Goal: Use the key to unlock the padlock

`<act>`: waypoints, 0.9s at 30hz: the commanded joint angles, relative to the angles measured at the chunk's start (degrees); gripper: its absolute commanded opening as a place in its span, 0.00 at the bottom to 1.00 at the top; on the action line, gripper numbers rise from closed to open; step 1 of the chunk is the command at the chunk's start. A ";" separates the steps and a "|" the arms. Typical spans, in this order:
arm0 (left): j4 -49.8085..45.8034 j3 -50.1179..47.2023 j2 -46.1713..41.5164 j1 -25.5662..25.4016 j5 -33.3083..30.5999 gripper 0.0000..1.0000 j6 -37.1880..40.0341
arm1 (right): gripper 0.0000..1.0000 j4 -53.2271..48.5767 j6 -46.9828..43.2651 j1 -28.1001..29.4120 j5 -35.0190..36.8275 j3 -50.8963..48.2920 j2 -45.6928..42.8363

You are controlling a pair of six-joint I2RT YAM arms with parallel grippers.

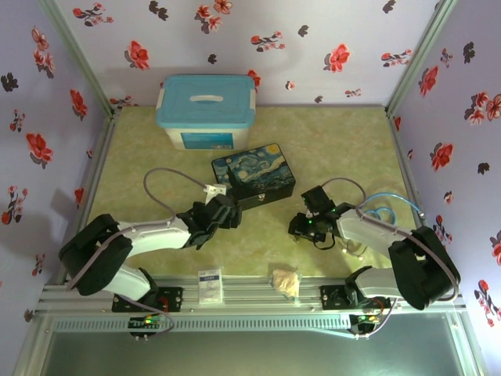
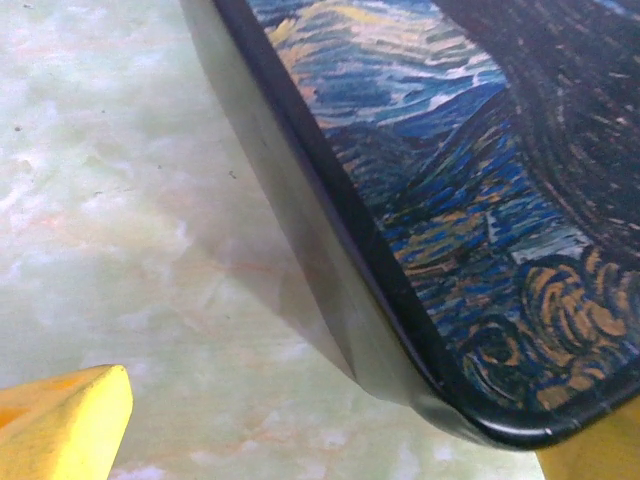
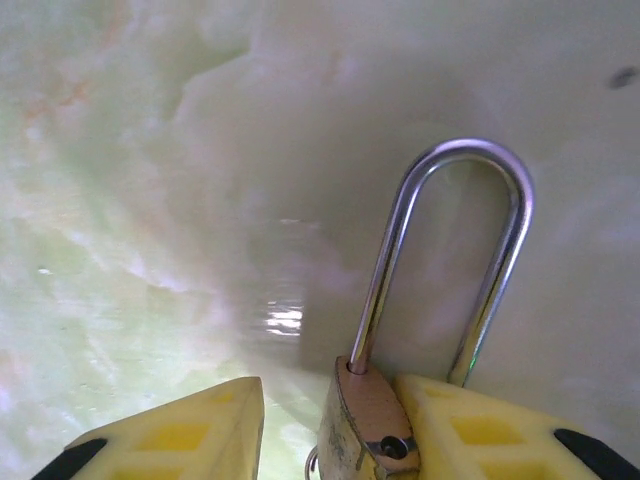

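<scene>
Near the middle of the table (image 1: 344,141), a little toward its right edge, the right gripper (image 1: 301,225) is low over the pale green marbled top. Seen from its wrist, the padlock (image 3: 365,425) sits between its yellow fingers (image 3: 180,435). The brass body leans against the right finger, and its silver shackle (image 3: 445,250) reaches forward over the table top, away from the wrist. A clear gap separates the left finger from the lock, so the jaws are parted and only one finger touches it. The shackle's left leg enters the top of the body. Its right leg drops behind the right finger, so I cannot tell whether that end is seated.

Left of that, the left gripper (image 1: 232,205) is at the near left corner of the painted box (image 1: 254,176), which lies at the table's middle. Its jaws are spread wide and hold nothing. In the wrist view one yellow fingertip (image 2: 60,425) is over bare table, and the box's rounded dark corner lies between the two fingers.

At the far edge, left of centre, stands a plastic tub (image 1: 206,110) with a blue lid. Along the near edge lie a small white card (image 1: 210,286) and, to its right, a crumpled beige wrapper (image 1: 286,282).
</scene>
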 commanded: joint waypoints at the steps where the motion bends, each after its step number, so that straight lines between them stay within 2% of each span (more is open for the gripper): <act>1: 2.28 -0.75 0.90 2.06 -2.18 1.00 -1.07 | 0.39 -12.08 -3.67 -0.75 9.85 0.92 0.93; 6: 2.41 -0.82 0.38 3.87 -1.06 1.00 0.06 | 0.38 -14.18 -5.84 -0.66 12.31 2.37 1.22; 12: 1.99 0.08 0.49 4.00 -0.79 0.97 1.42 | 0.26 -15.49 -6.31 0.55 15.77 3.79 1.44; 17: 1.16 0.33 0.89 4.80 -0.86 0.96 2.07 | 0.31 -20.18 -7.11 3.72 21.22 8.73 4.41; 27: 0.10 -0.16 -0.45 5.58 -0.79 0.95 2.21 | 0.27 -23.27 -6.60 9.99 27.47 13.53 10.29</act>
